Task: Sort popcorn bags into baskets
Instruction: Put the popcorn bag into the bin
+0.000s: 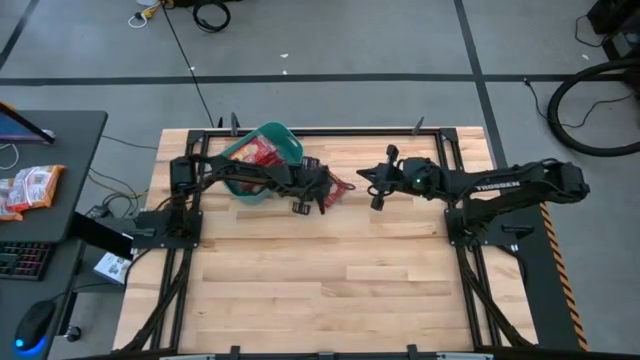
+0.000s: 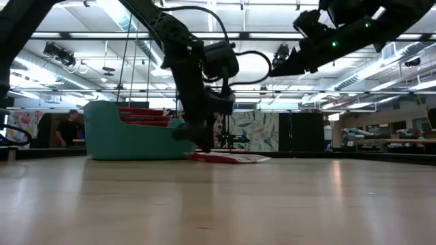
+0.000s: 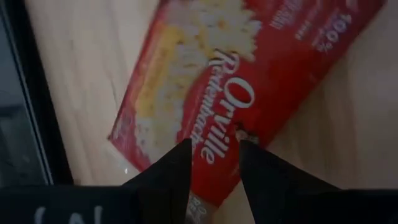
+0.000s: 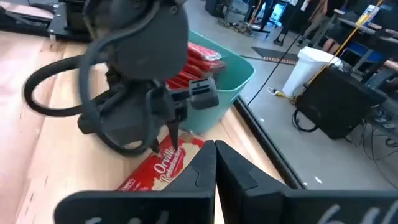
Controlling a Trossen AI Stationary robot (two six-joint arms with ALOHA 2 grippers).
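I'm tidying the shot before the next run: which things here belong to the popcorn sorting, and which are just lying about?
Part of the job:
- popcorn bag on the table, under the left gripper, whose jaws stand apart over it
- popcorn bags in the tub
- teal tub
- right gripper, raised beside them

Just lying about:
- orange-and-white snack packet on the side desk
- keyboard
- mouse

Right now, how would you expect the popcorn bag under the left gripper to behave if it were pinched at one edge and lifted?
The popcorn bag lies thin and flat on the table, so it probably weighs little and may droop from a one-edge pinch. Its wrapper looks glossy, so it could slip between the fingers of the left gripper. Being flat, it should slide rather than roll.
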